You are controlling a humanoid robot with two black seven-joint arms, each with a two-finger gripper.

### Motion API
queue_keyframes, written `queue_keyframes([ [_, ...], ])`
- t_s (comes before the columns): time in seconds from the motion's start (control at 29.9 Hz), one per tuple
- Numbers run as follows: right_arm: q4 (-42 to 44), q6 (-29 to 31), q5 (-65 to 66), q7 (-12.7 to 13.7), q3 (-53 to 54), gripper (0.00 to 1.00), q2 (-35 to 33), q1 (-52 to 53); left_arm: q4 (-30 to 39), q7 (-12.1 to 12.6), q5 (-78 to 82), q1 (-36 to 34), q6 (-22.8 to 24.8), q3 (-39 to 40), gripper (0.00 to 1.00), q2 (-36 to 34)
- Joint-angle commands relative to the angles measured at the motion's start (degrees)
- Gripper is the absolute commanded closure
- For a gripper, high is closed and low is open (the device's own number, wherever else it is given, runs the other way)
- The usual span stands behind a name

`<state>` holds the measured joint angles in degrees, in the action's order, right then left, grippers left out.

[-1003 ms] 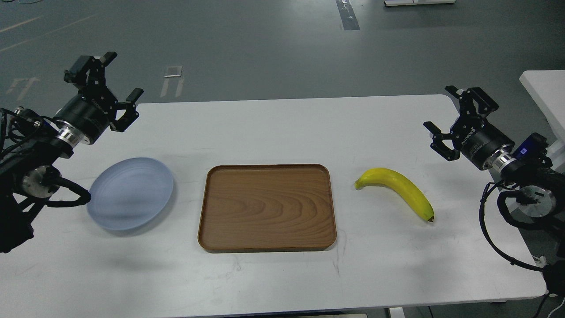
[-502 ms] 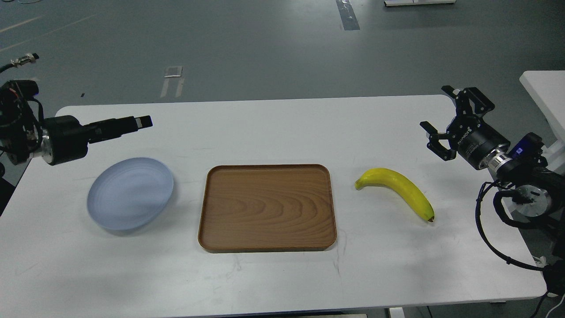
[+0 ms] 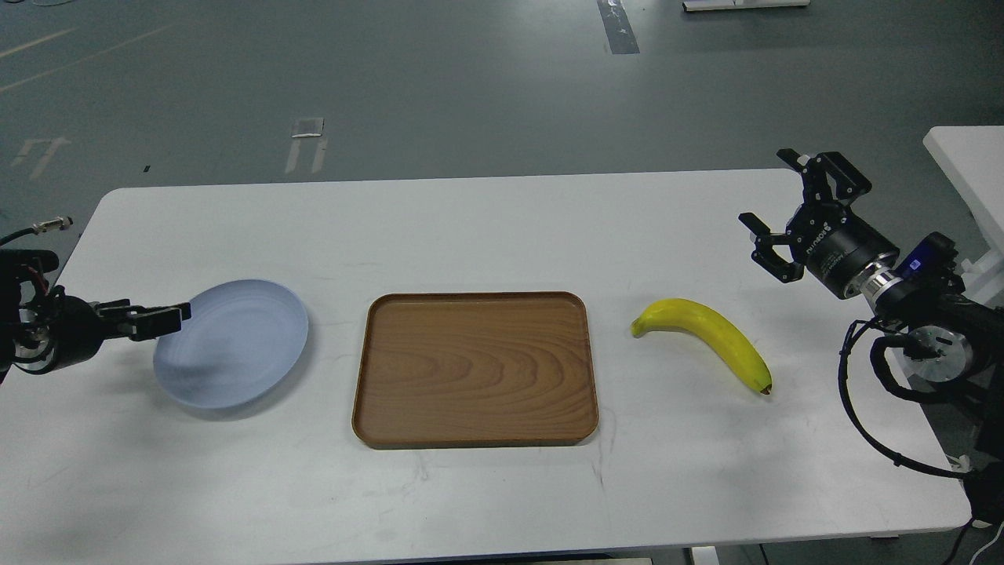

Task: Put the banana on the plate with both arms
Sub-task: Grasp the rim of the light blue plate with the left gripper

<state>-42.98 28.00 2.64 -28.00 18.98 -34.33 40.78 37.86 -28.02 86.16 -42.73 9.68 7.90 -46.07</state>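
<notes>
The yellow banana (image 3: pixel 706 336) lies on the white table (image 3: pixel 502 227) right of centre, greenish stem to the left and dark tip to the lower right. The pale blue plate (image 3: pixel 239 345) sits at the left and holds nothing. My left gripper (image 3: pixel 174 315) is low at the plate's left rim, pointing right and seen side-on, so its fingers cannot be told apart. My right gripper (image 3: pixel 767 188) is open and empty, above the table up and to the right of the banana, apart from it.
A brown wooden tray (image 3: pixel 474 369) lies in the middle between plate and banana, with nothing in it. A second white table (image 3: pixel 969 157) stands at the far right, behind my right arm. Grey floor lies beyond the table's far edge.
My left arm has swung down, from high behind the plate to low at its left rim, and turned side-on. My right gripper has crept slightly left and up. Banana and plate have not moved.
</notes>
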Motion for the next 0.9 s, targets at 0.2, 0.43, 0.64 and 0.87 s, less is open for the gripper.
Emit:
queue_keyframes([
  [0.2, -0.1, 0.0, 0.0, 0.0, 0.0, 0.00, 0.0, -0.1, -4.9, 0.0, -1.6, 0.6, 0.1, -2.1, 0.25, 3.3],
  [0.43, 0.0, 0.0, 0.0, 0.0, 0.0, 0.00, 0.0, -0.4, -5.0, 0.0, -1.8, 1.6, 0.1, -2.6, 0.32, 3.3],
  [0.64, 0.1, 0.0, 0.0, 0.0, 0.1, 0.00, 0.1, -0.2, -5.0, 0.0, -2.1, 1.6, 0.3, -2.7, 0.63, 3.2],
  [0.87, 0.1, 0.0, 0.0, 0.0, 0.0, 0.00, 0.2, -0.2, -4.9, 0.0, -3.2, 1.6, 0.3, -2.9, 1.00, 3.2],
])
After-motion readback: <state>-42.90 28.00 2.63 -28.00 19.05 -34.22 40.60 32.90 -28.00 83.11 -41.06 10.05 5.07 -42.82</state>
